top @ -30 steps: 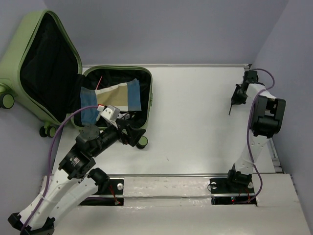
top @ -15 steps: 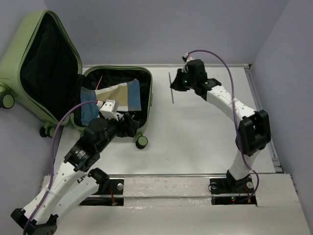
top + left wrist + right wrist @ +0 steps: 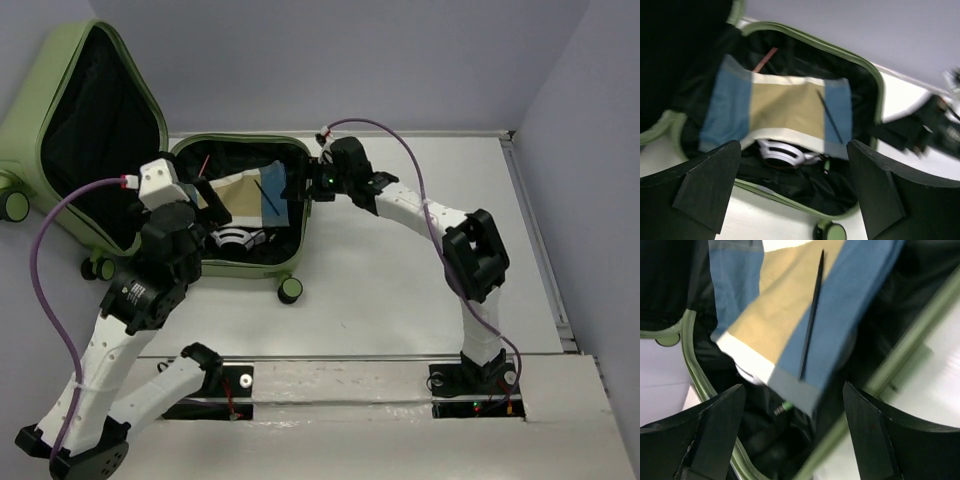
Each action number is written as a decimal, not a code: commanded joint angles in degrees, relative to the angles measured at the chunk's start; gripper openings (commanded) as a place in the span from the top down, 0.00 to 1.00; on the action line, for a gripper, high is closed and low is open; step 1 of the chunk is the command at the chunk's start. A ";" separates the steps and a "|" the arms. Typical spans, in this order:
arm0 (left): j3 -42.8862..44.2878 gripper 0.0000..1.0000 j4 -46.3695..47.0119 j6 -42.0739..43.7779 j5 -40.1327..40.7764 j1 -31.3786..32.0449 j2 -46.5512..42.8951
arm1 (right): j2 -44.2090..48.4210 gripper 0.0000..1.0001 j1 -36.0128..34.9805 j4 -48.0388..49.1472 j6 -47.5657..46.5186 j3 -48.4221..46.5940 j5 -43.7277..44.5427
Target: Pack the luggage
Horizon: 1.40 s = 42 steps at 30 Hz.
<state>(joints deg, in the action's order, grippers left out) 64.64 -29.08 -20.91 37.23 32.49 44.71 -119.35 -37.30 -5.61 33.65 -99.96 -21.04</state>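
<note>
Right end effector (image 3: 302, 185) swung over luggage (image 3: 25, 115), black stick (image 3: 812, 315) released inside.

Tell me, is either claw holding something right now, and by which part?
Nothing is held. The left gripper and the right gripper both hang open over the luggage; the thin black stick lies free on the folded cloth inside.

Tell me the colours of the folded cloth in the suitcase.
Blue ends, tan middle, cream edging. The cloth shows best in the left wrist view.
</note>
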 commanded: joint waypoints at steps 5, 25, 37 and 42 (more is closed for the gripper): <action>-0.30 0.01 -4.85 3.41 14.26 -22.79 2.58 | 18.97 0.16 2.05 10.87 -3.51 20.32 1.18; 1.26 0.11 15.01 12.02 24.81 -44.62 20.66 | 14.95 0.00 5.75 9.75 -8.06 22.64 -2.71; -1.62 0.94 18.53 14.14 23.67 -40.24 20.51 | -1.06 0.30 1.70 1.91 -8.07 7.06 4.68; -8.30 0.94 22.05 16.16 28.94 -26.10 15.77 | -2.29 0.93 1.70 2.00 -6.93 7.24 5.22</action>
<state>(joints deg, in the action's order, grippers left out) 60.80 -11.40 -6.17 62.98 -4.01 64.66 -119.72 -34.52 -5.98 28.69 -91.05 -14.39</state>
